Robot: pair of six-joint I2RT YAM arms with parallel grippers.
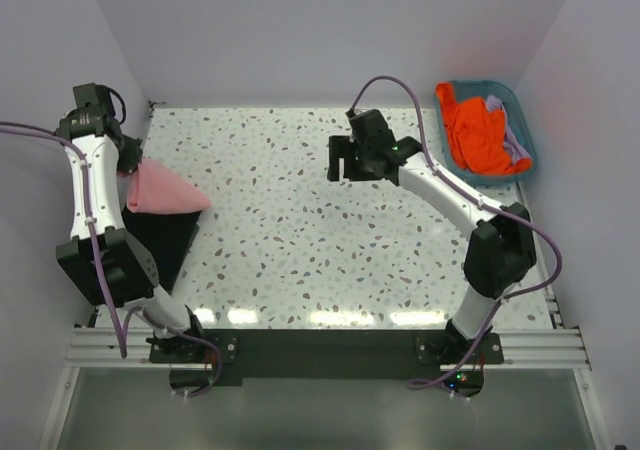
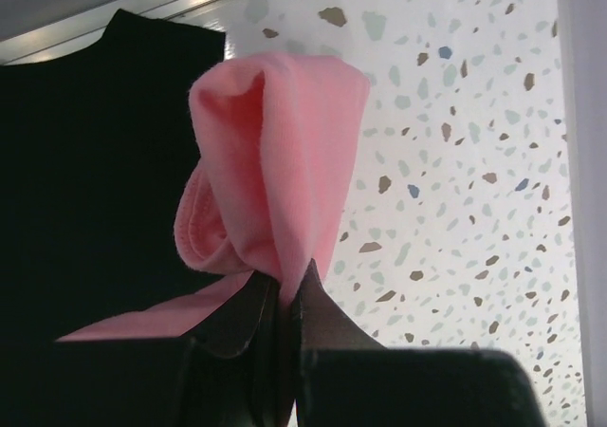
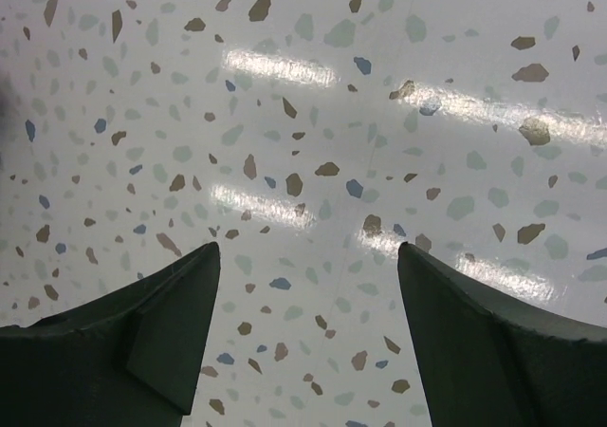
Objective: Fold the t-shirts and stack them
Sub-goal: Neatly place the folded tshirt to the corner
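Note:
My left gripper [image 1: 128, 166] is shut on the salmon-pink t-shirt [image 1: 160, 190] and holds its bunched fold over the black t-shirt [image 1: 160, 238], which lies flat at the table's left edge. In the left wrist view the pink shirt [image 2: 275, 180] hangs from the closed gripper [image 2: 283, 289] above the black shirt [image 2: 85, 161]. My right gripper [image 1: 342, 158] is open and empty above bare table at centre back; it shows wide open in the right wrist view [image 3: 308, 251]. The orange t-shirt [image 1: 476, 130] and the lavender t-shirt [image 1: 512, 140] lie in the basket.
The teal plastic basket [image 1: 524, 120] stands at the back right corner. White walls close in the table at the left, back and right. The speckled tabletop [image 1: 300, 240] spreads between the arms.

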